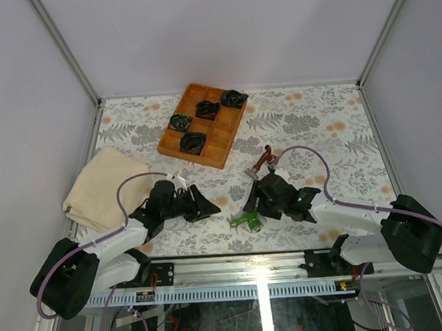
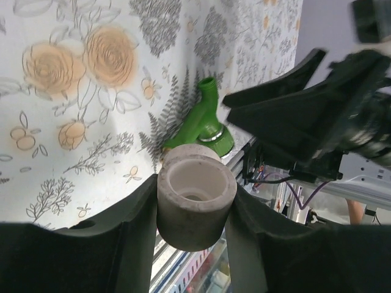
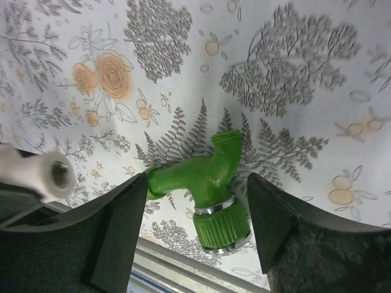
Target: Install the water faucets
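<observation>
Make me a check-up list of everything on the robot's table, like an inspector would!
Surface: flowery tablecloth, flat.
Job's things: green faucet lying near the front edge; red-brown faucet lying farther back.
Clutter: wooden tray holding four coiled bundles; folded beige cloth on the left.
Pincers: left pincer shut on a white piece; right pincer open, straddling the green faucet.
Cables: purple cables looping over both arms.
Surroundings: pale walls, metal frame.

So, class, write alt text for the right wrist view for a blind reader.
A green faucet lies on a floral cloth between the fingers of the open right gripper. A white piece pokes in at the left.
</observation>
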Robot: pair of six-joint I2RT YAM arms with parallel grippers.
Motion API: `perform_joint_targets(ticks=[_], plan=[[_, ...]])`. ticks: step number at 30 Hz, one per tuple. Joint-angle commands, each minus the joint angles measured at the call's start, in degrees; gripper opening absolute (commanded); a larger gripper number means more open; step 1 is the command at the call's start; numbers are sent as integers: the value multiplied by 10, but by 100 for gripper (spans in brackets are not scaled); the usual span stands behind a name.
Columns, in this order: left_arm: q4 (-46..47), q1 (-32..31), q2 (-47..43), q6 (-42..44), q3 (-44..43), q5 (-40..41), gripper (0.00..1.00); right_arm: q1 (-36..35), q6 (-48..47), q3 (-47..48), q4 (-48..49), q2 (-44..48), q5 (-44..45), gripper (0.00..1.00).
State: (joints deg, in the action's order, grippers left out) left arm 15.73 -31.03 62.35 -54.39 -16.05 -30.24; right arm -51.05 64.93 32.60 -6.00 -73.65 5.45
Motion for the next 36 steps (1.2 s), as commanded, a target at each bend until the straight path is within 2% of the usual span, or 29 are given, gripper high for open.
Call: perform_joint_targets(ticks=[1, 3, 5, 8, 13, 20, 26, 36], plan=[[94, -40, 14, -52, 37, 29, 0, 46, -135, 22, -17, 40, -3, 73], [123, -65, 19, -77, 54, 40, 0, 97, -217, 6, 25, 42, -95, 73], [151, -82, 20, -107, 76, 56, 0, 142, -263, -14, 75, 34, -234, 72], [170, -103, 19, -124, 90, 85, 0, 157, -305, -19, 89, 11, -300, 74], [220, -122, 39, -140, 94, 120, 0, 173, -293, -36, 106, -28, -331, 74], [307, -141, 119, -175, 100, 126, 0, 186, -259, -67, 173, -66, -363, 74], [316, -154, 144, -179, 95, 138, 0, 186, -227, -90, 233, -86, -394, 70], [363, -163, 206, -195, 94, 155, 0, 185, -116, -159, 464, -164, -477, 58]])
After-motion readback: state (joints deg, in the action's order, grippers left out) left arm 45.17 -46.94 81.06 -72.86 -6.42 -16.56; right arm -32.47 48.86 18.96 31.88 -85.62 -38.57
